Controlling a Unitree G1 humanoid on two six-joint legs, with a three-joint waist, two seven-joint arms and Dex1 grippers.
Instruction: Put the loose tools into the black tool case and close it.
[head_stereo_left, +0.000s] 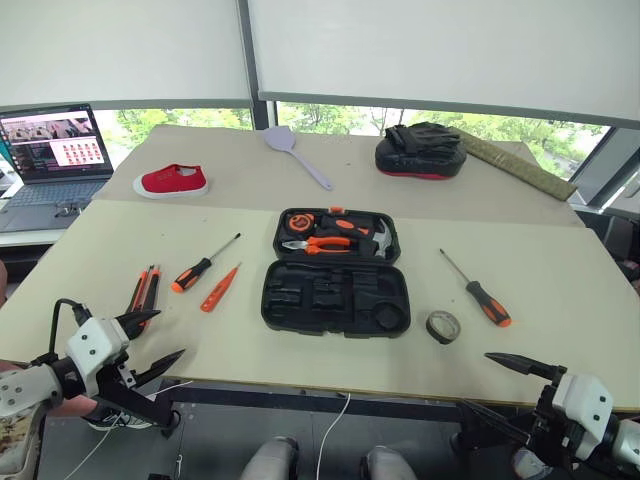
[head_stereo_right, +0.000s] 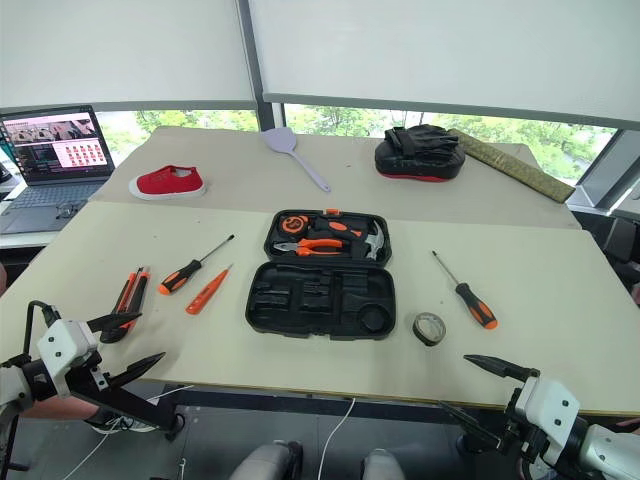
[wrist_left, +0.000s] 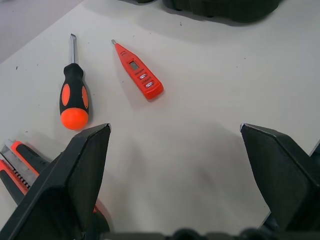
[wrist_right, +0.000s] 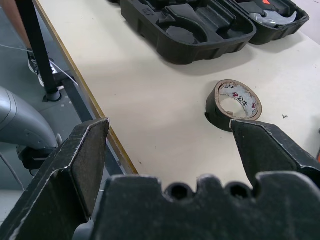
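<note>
The black tool case (head_stereo_left: 300, 310) lies open mid-table. Its near half is empty; the far half holds orange pliers, a hammer and a tape measure. Left of it lie an orange-and-black screwdriver (head_stereo_left: 203, 264), a small orange voltage tester and a utility knife (head_stereo_left: 145, 290). On the right are another screwdriver (head_stereo_left: 478, 289) and a tape roll (head_stereo_left: 443, 326). My left gripper (head_stereo_left: 170, 335) hangs open over the front edge near the knife. My right gripper (head_stereo_left: 475, 380) is open over the table edge, close to the tape roll (wrist_right: 235, 102). Neither holds anything.
On the far table sit a red shoe (head_stereo_left: 172, 180), a lilac spatula (head_stereo_left: 297, 153), a black padded mitt (head_stereo_left: 420, 150) and a rolled mat (head_stereo_left: 515, 160). A laptop (head_stereo_left: 55, 150) stands at the far left. The table's front edge (head_stereo_left: 330, 385) runs between my grippers.
</note>
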